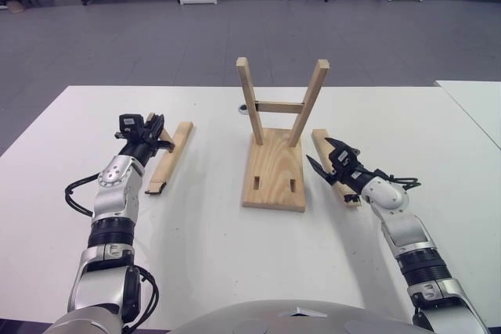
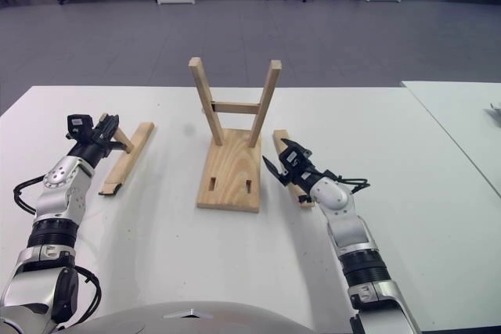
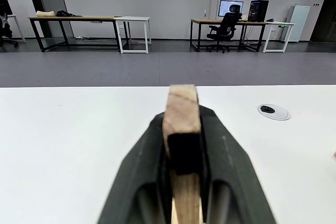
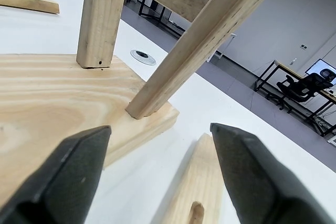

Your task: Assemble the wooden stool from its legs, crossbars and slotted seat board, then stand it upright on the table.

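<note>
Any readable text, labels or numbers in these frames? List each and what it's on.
None can be read.
The pale label on the module behind the left gripper: too small to read.
The monitor screen in the room behind: too blurred to read.
The seat board and the wooden piece in the left gripper: no print visible.

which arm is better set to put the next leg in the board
Probably left: the left gripper is shut on a leg. The right gripper is open over another leg, nearer the board, gripping nothing.
</note>
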You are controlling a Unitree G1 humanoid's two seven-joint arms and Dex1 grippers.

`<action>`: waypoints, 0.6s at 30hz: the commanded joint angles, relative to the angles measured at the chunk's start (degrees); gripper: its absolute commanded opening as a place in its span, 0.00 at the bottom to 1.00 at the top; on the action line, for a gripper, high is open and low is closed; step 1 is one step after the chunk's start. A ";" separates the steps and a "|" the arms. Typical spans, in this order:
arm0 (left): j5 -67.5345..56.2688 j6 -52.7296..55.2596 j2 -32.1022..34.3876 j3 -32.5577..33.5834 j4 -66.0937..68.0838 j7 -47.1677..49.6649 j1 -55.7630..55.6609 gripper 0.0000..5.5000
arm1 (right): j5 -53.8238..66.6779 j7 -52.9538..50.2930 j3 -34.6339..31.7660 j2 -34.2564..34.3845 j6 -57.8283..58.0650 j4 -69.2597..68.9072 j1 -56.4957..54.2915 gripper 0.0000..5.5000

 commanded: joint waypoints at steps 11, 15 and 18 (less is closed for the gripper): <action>8.38 14.02 7.33 -5.40 -8.73 -5.39 8.51 0.40 | -1.39 -1.91 -0.03 1.04 -0.64 4.45 -2.70 0.64; 5.79 25.39 8.16 -4.19 -14.19 -7.23 9.46 0.54 | -2.76 -2.26 0.65 1.26 -1.14 6.42 -2.54 0.64; 6.68 29.31 7.93 -4.93 -15.41 -6.43 10.19 0.61 | -2.96 -2.55 1.26 1.77 -1.12 6.78 -2.51 0.64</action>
